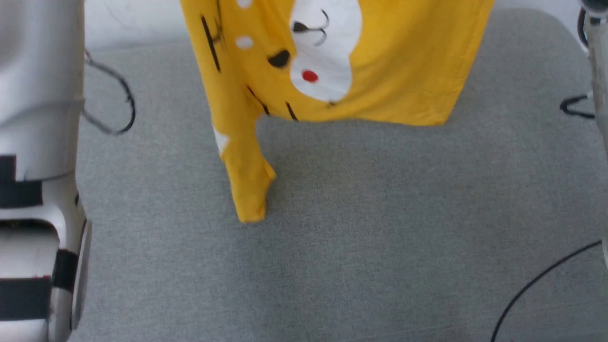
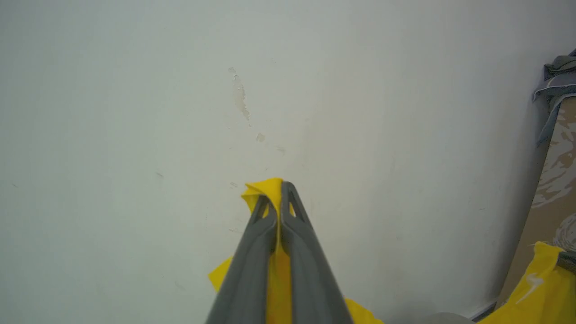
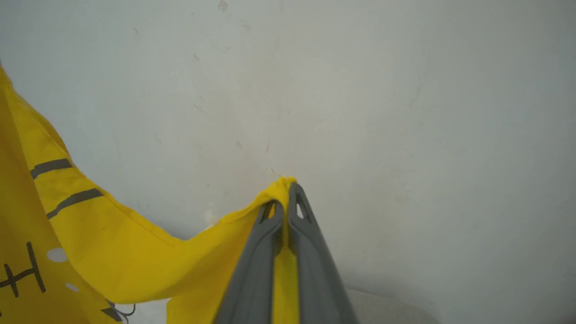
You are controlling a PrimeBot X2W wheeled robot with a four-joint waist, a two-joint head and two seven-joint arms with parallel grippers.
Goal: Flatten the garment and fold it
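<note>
The garment dangles in the head view; wrist views show left hand and right hand pinching it.

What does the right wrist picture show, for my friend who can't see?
The right gripper is shut on a fold of the yellow T-shirt, which sags away to the left, showing dark stripes, before a pale wall.

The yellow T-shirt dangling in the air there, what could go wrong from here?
1. The left gripper and the right gripper each pinch only a small tuft of the garment at their fingertips, so it might slip free.
2. One sleeve hangs lower than the hem, close to the grey surface. Lowered carelessly, it could bunch underneath and leave a crease.
3. A black cable crosses the near right corner and might snag the cloth.
</note>
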